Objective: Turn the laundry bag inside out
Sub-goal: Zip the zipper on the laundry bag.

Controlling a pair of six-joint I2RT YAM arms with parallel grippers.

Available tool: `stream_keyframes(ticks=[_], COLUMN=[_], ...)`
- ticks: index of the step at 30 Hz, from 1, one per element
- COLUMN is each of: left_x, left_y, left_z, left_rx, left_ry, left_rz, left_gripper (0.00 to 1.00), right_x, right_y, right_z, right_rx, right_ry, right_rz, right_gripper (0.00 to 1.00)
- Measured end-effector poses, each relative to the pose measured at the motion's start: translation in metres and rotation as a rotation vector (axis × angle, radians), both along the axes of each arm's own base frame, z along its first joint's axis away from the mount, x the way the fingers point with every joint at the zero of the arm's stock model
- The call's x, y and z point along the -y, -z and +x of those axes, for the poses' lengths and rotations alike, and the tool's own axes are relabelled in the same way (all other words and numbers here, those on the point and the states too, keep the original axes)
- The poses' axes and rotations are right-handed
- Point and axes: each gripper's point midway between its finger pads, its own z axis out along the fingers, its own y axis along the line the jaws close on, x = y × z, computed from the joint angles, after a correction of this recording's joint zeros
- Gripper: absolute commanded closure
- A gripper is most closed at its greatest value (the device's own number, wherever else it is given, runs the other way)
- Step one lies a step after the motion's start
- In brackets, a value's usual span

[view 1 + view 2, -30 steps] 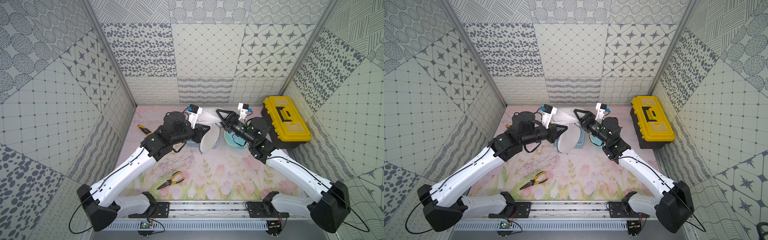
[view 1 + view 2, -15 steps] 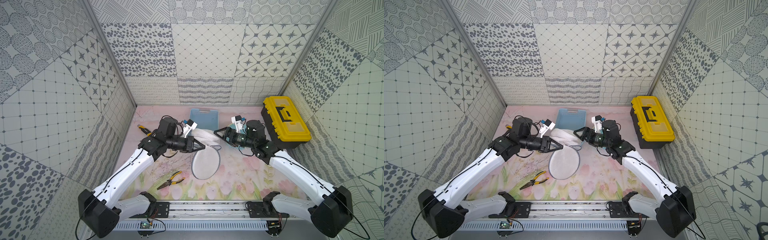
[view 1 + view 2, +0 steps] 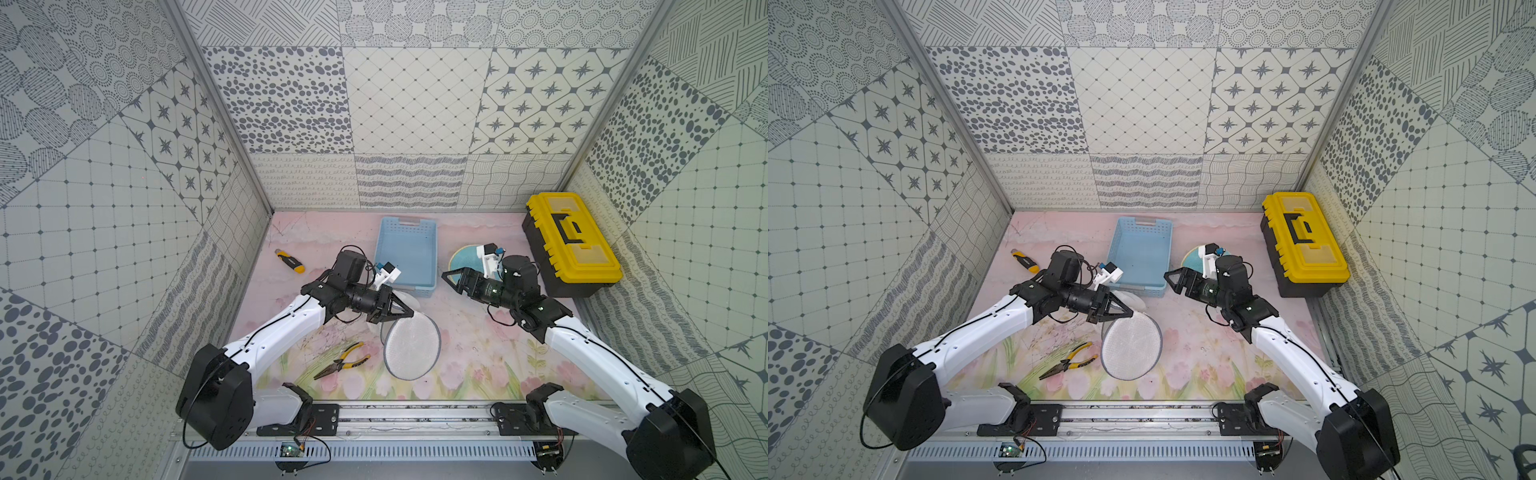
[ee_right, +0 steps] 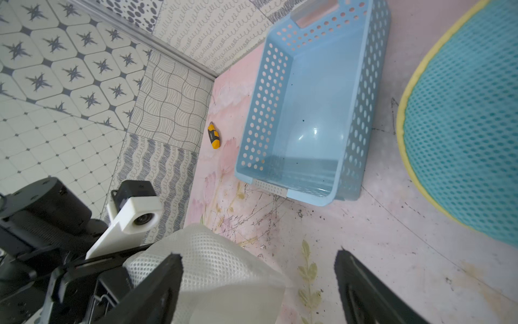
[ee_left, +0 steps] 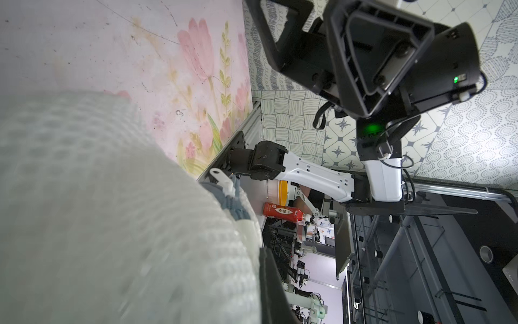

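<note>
The left gripper is clenched on the upper rim of the white mesh laundry bag, which hangs from it just in front of the blue basket, its long axis running away from the basket toward the rail. The right gripper stands released and empty, beside the basket's right corner and apart from the bag; judging by this, the left arm is nearer and the bag lies to the right gripper's left and lower.

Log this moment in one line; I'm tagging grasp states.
left tool: shut on laundry bag | right tool: open, holding nothing, apart from bag
</note>
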Motion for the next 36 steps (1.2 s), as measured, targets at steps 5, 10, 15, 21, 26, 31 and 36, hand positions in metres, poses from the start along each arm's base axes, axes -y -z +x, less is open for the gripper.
stream_keyframes(ticks=[5,10,15,21,26,31,36], left_x=[0.008,0.015,-0.003,-0.020,-0.024,-0.027,-0.030], left_y=[-0.011,-0.021,-0.023,-0.032,-0.031,-0.035,-0.044], left_z=[-0.011,-0.037,-0.059,-0.063,-0.060,-0.061,-0.067], left_rx=[0.191,0.484,0.784,1.022,1.149,1.261,1.368], left_ry=[0.025,0.072,0.058,0.036,0.046,0.055,0.077], left_rz=[0.050,0.130,0.167,0.175,0.188,0.180,0.145], left_gripper=[1.00,1.00,1.00,1.00,1.00,1.00,1.00], right_x=[-0.015,-0.023,-0.026,-0.043,-0.060,-0.072,-0.077], right_y=[-0.019,-0.027,-0.050,-0.059,-0.047,-0.034,-0.024], right_z=[-0.017,-0.039,-0.064,-0.103,-0.119,-0.119,-0.115], right_rx=[0.086,0.165,0.267,0.322,0.296,0.252,0.231], right_ry=[-0.148,-0.246,-0.327,-0.498,-0.583,-0.616,-0.623], right_rz=[0.034,-0.002,0.032,0.062,0.045,0.023,0.008], right_gripper=[0.35,0.47,0.45,0.43,0.45,0.43,0.35])
